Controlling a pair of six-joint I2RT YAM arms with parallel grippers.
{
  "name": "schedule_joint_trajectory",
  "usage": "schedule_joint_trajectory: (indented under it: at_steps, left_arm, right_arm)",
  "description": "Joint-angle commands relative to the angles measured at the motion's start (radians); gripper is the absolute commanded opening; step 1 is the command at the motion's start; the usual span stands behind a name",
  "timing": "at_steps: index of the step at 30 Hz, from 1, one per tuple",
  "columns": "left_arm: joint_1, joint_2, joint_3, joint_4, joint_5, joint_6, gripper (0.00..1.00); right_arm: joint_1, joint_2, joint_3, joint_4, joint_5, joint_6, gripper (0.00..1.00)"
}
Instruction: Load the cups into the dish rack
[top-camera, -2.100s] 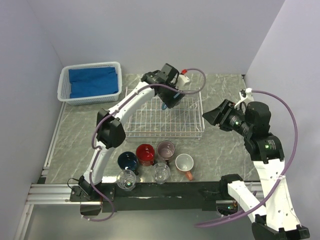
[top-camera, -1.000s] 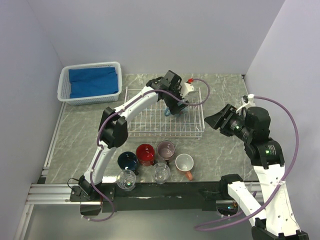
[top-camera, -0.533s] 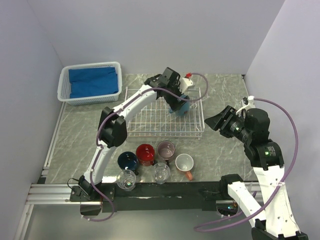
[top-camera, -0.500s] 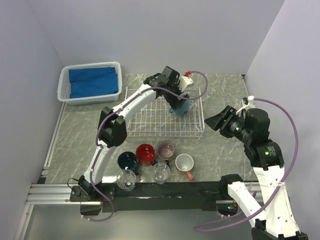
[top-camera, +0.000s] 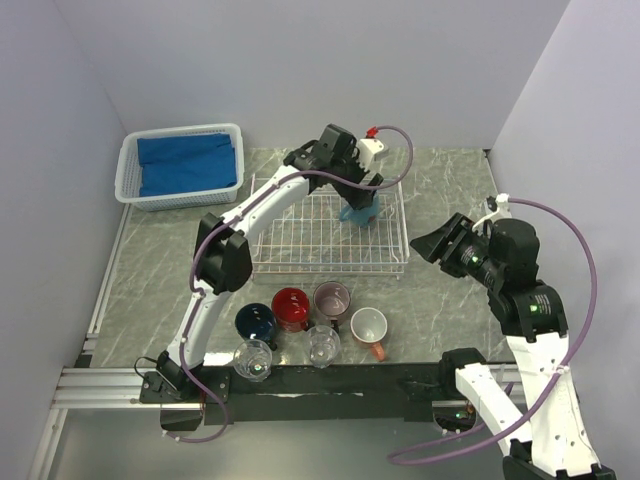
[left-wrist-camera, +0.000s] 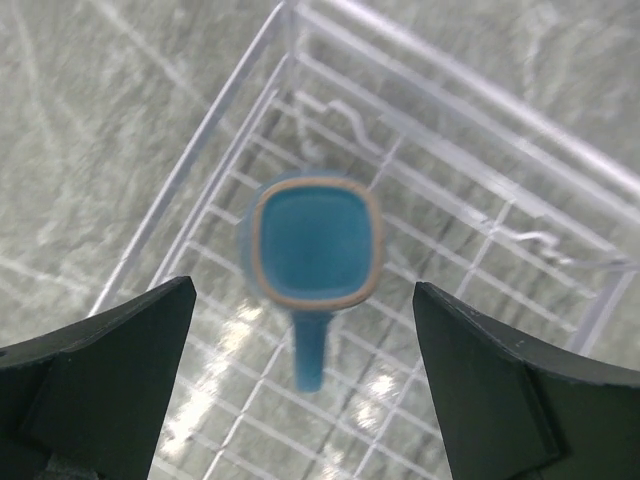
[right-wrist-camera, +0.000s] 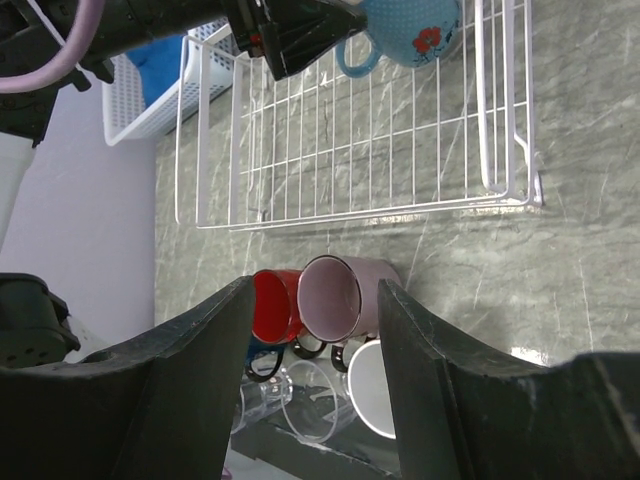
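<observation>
Hovering above light-blue mug (left-wrist-camera: 313, 250), left end effector (left-wrist-camera: 303, 288), apart

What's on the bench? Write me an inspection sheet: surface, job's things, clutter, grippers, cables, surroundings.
Surface: grey marbled table.
Job's things: light-blue mug upside down in the far right part of the dish rack; navy mug, red mug, mauve mug, orange mug and two glasses stand outside, near the arm bases.
Clutter: white basket holding blue cloth, far left.
Grippers: left gripper open above the light-blue mug; right gripper open, empty, right of the rack.
Cables: purple cables loop off both arms.
Surroundings: plain walls; metal rail at near edge.
</observation>
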Motion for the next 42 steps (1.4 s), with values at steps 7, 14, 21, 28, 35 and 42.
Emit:
schedule_joint_trajectory:
  at_steps: [7,14,21,28,35,42]
  left_arm:
    - [-0.006,-0.043,0.040,0.092,0.207,-0.188,0.96]
    - [0.098,-0.136,0.092,-0.027,0.196,-0.176,0.96]
    - [0.346,-0.498,-0.150,-0.127,0.219,-0.130,0.96]
    - [0.457,-0.773,-0.586,-0.186,0.231,-0.044,0.98]
    - [0.457,-0.879,-0.714,-0.130,0.288,-0.146,0.99]
    - [0.457,-0.899,-0.709,-0.120,0.342,-0.188,0.99]
  right_arm:
    - [-0.007,0.000,0.006,-0.012,0.022,-0.031,0.60]
    - [-0.007,0.102,0.064,-0.149,0.025,-0.124,0.60]
    - [0.204,0.228,0.043,-0.298,0.014,-0.152,0.59]
    - [0.585,0.354,0.017,-0.412,0.149,-0.036,0.56]
    - [0.627,0.385,-0.060,-0.398,0.172,-0.031,0.47]
    - [0.628,0.444,-0.091,-0.357,0.238,-0.054,0.47]
